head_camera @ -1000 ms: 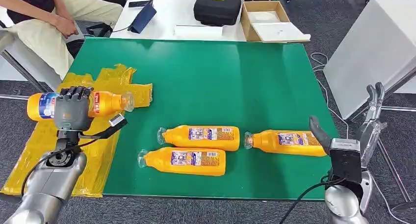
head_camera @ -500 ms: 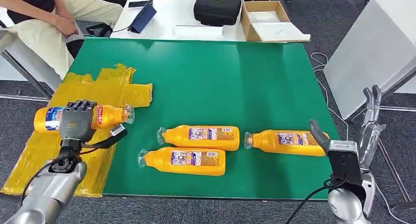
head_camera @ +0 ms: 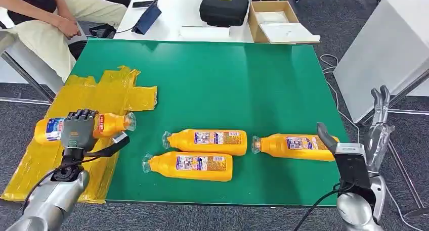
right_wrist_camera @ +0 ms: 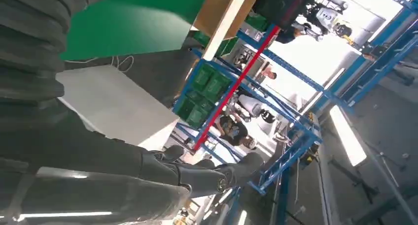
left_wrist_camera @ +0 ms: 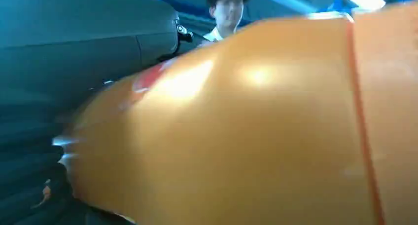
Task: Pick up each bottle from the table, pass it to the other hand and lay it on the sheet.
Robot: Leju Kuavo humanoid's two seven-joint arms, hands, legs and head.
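While the left hand (head_camera: 77,130) grips a glossy orange bottle (head_camera: 109,124) sideways over the crinkled yellow sheet (head_camera: 96,97), the right hand (head_camera: 356,142) hangs spread and empty beside the counter (head_camera: 227,79).

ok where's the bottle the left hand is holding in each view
Head view: held bottle at lower left, above the yellow sheet.
Left wrist view: same bottle, an orange close-up.
Right wrist view: not in it.
Shared landmark: the left hand gripping it.
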